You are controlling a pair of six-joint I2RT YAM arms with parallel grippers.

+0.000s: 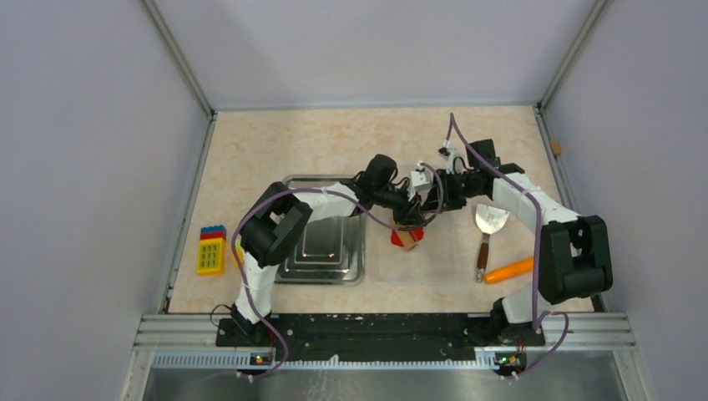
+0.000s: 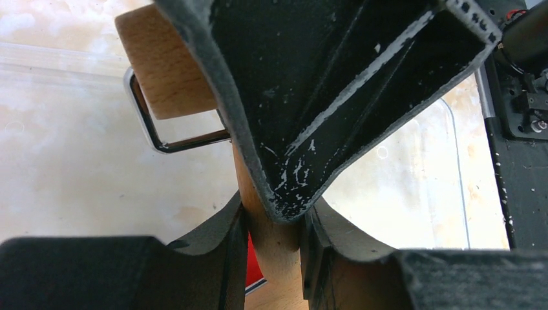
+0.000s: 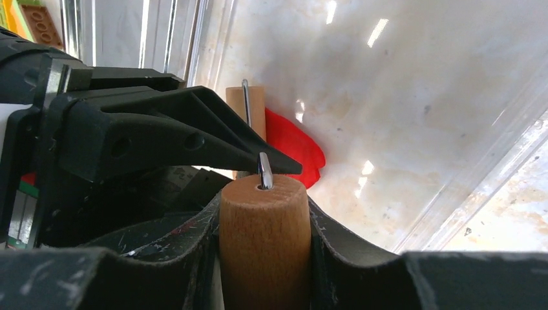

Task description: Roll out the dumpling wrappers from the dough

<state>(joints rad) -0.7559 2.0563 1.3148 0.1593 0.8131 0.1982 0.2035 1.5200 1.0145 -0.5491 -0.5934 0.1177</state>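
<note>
Top external view: work centred on the clear mat [image 1: 442, 259]. Left gripper [image 2: 274, 242] and right gripper [image 3: 265, 248] both clamped the roller handle [image 3: 262, 206], presumably sharing downward pressure; the dough [image 3: 297, 152] lay partly under its barrel.

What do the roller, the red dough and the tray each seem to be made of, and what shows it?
The roller looks like pale matte wood, with visible grain; its wire bracket is shiny, probably polished steel. The dough seems a soft red clay-like material, smooth, slightly glossy and pressed flat. The tray is probably stainless steel, grey with reflections.
</note>
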